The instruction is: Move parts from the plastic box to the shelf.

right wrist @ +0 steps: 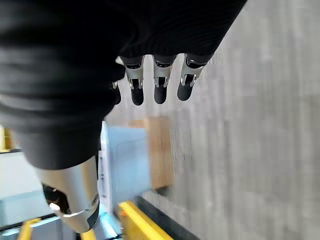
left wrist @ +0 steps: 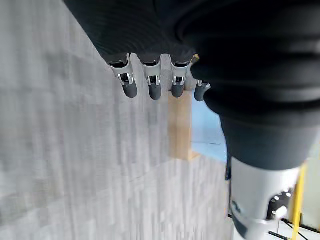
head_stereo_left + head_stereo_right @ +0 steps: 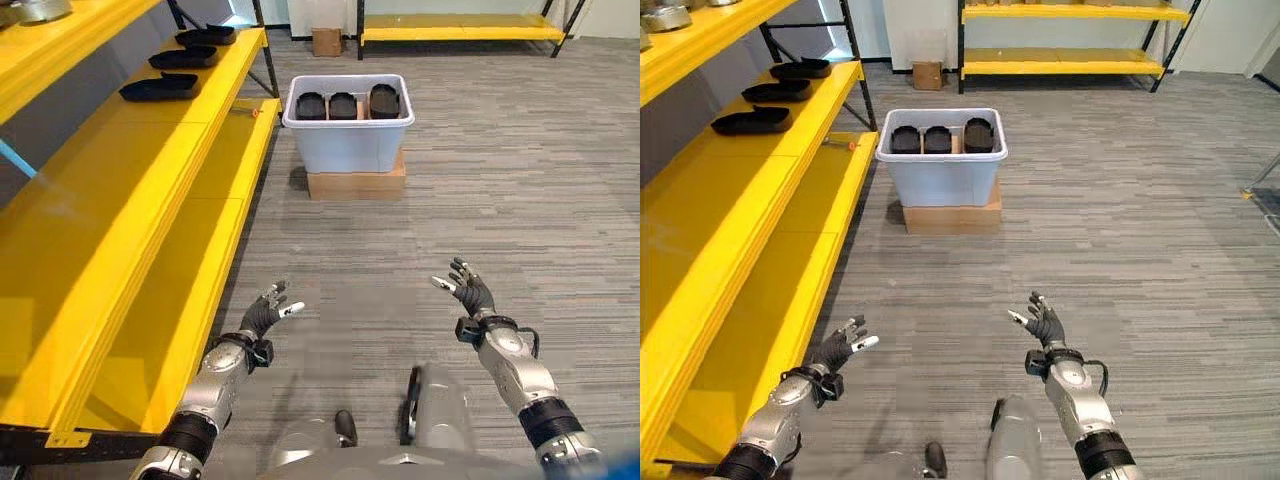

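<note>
Partway: three black parts (image 3: 160,87) sit on the yellow shelf (image 3: 120,180) at 10 o'clock; three remain in the plastic box (image 3: 348,135) at 12. Left hand (image 3: 262,315) and right hand (image 3: 470,292) empty, fingers spread, well short of the box.

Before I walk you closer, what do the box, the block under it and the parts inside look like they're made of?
The pale grey-blue plastic box: smooth moulded plastic with a rolled rim. The tan block beneath: probably cardboard or wood, matte brown. The black rounded parts: dark matte, possibly plastic or rubber; too far to tell.
</note>
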### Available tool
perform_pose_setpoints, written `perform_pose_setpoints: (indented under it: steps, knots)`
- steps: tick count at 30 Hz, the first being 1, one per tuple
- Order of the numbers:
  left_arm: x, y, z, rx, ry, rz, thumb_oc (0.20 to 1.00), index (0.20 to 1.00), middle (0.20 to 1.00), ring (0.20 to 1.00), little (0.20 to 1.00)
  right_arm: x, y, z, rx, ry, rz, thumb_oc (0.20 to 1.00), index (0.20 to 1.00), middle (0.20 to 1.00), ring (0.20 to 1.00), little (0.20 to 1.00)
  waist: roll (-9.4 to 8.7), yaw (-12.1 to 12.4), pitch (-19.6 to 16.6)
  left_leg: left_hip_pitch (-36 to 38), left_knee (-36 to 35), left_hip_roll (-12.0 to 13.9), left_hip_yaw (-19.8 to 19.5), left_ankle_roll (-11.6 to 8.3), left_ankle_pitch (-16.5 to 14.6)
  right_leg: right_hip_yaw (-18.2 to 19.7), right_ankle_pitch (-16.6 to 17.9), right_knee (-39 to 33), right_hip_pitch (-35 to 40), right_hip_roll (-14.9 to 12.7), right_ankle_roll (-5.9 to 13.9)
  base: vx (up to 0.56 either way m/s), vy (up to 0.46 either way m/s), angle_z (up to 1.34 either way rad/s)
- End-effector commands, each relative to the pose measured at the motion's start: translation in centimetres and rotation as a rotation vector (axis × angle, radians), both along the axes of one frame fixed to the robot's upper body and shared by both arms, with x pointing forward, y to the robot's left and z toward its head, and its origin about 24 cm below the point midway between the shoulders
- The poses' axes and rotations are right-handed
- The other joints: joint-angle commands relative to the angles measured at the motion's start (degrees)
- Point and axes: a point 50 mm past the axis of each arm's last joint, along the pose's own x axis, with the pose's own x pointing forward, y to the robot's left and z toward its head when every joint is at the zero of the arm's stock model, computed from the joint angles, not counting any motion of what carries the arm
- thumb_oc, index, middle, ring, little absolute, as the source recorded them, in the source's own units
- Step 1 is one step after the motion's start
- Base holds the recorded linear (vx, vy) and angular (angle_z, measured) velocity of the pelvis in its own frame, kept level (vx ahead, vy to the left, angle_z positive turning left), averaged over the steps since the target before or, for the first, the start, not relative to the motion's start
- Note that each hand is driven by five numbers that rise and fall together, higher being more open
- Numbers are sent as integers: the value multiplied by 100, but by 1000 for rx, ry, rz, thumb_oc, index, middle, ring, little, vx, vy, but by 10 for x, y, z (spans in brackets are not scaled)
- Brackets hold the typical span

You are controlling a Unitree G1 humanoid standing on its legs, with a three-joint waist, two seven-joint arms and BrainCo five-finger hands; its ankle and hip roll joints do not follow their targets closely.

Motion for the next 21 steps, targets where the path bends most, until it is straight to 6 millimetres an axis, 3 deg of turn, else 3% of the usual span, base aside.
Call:
perform_pose_setpoints:
  steps: [1, 3, 5, 8, 9, 12, 13, 16, 18, 21]
  knots:
    - [6, -5, 15, 29, -112, -57, 1000, 1000, 1000, 1000, 1000, 19, -12, 32, -9, -211, -109, 1000, 1000, 1000, 1000, 1000, -210, -170, -148, 1043, -282, 142, -559, -220, -468, 119, 930, -2561, 850, 352, -165, 939, -409, 65]
    - [0, -11, 10, 29, -116, -74, 1000, 1000, 1000, 1000, 1000, 14, -23, 34, -40, -234, -193, 1000, 1000, 1000, 1000, 1000, -196, -284, -205, 1190, -215, 168, -682, -245, -609, 422, 835, -2801, 1042, 396, -182, 791, -270, 135]
    - [-4, -13, 5, 6, -109, -41, 1000, 1000, 1000, 1000, 1000, 12, -28, 33, -85, -236, -259, 1000, 1000, 1000, 1000, 1000, -241, -329, -346, 1333, -62, 120, -558, -286, -827, 322, 888, -2789, 1292, 403, -232, 555, -159, 94]
    - [-5, -13, 5, -19, -109, -22, 1000, 1000, 1000, 1000, 1000, 11, -31, 32, -113, -224, -301, 1000, 1000, 1000, 1000, 1000, -217, -331, -425, 1412, 87, 133, -481, -333, -898, 242, 807, -2545, 1366, 432, -334, 348, -98, -11]
    - [-7, -13, 5, -25, -107, -12, 1000, 1000, 1000, 1000, 1000, 10, -32, 32, -127, -218, -314, 1000, 1000, 1000, 1000, 1000, -193, -334, -458, 1422, 178, 173, -426, -375, -830, 231, 764, -2460, 1401, 448, -386, 546, -171, -19]
    - [-9, -15, 6, -59, -130, 38, 1000, 1000, 1000, 1000, 1000, 7, -35, 33, -195, -215, -343, 1000, 1000, 1000, 1000, 1000, -80, -369, -629, 1187, 911, 578, -253, -821, 216, 198, 393, -2478, 1708, 776, -762, 574, -260, 9]
    - [-7, -17, 9, -66, -148, 40, 1000, 1000, 1000, 1000, 1000, 7, -38, 36, -221, -224, -365, 1000, 1000, 1000, 1000, 1000, -109, -345, -637, 954, 1308, 632, -255, -891, 388, 216, 296, -2564, 1829, 832, -857, 475, -276, -27]
    - [-3, -19, 13, -74, -166, 52, 1000, 1000, 1000, 1000, 1000, 7, -42, 39, -252, -229, -381, 1000, 1000, 1000, 1000, 1000, -144, -314, -630, 643, 1763, 658, -286, -954, 454, 257, 172, -2620, 1957, 878, -944, 255, -148, -28]
    - [2, -27, 17, -76, -197, 35, 1000, 1000, 1000, 1000, 1000, 3, -52, 39, -305, -211, -496, 1000, 1000, 1000, 1000, 1000, -180, -297, -585, 104, 2582, 701, -284, -1074, 634, 357, -25, -2708, 2207, 942, -1100, 388, -225, -21]
    - [5, -30, 20, -81, -214, 42, 1000, 1000, 1000, 1000, 1000, -1, -56, 37, -312, -198, -506, 1000, 1000, 1000, 1000, 1000, -173, -332, -586, -34, 2891, 683, -252, -1113, 700, 394, -125, -2706, 2291, 986, -1173, 243, -127, -25]
